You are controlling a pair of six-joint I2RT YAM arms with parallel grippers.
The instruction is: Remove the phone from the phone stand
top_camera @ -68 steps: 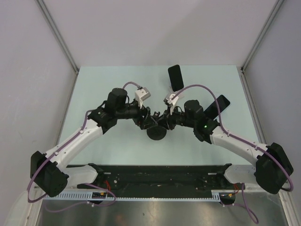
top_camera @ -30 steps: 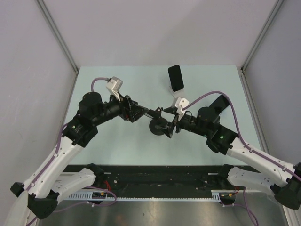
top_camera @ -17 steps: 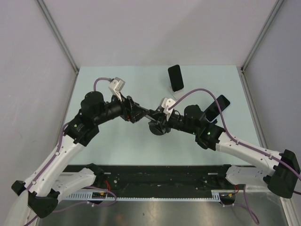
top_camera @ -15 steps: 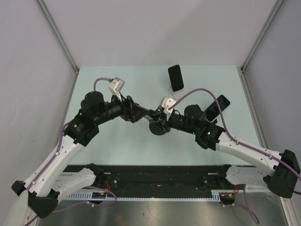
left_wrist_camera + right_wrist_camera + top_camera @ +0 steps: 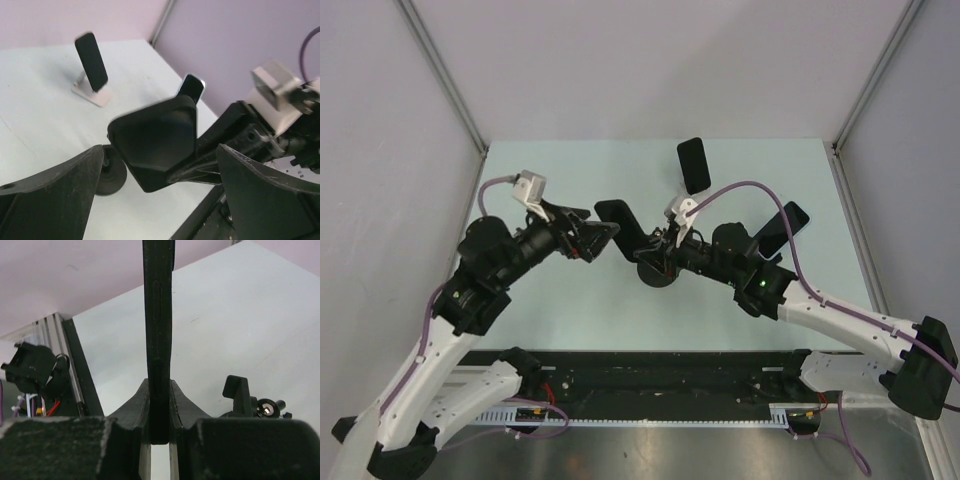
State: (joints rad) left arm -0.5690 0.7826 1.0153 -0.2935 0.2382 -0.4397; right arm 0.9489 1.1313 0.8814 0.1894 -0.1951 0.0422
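My right gripper (image 5: 648, 240) is shut on a black phone (image 5: 618, 216), which sticks up and to the left above the black round-based phone stand (image 5: 656, 273). In the right wrist view the phone (image 5: 158, 335) is edge-on, clamped between my fingers (image 5: 137, 402), and part of the stand (image 5: 237, 389) shows to the right. My left gripper (image 5: 592, 240) is open and empty just left of the phone. In the left wrist view the phone (image 5: 155, 137) hangs between my spread fingers (image 5: 60, 185), with the stand's base (image 5: 111, 176) below it.
A second phone leans on a white stand (image 5: 693, 166) at the back of the table and shows in the left wrist view (image 5: 91, 62). A third phone (image 5: 782, 228) stands to the right, behind my right arm. Grey walls close in both sides.
The left gripper has pulled back to the left, away from the stand. The right gripper has raised the phone, which now stands out above the stand.
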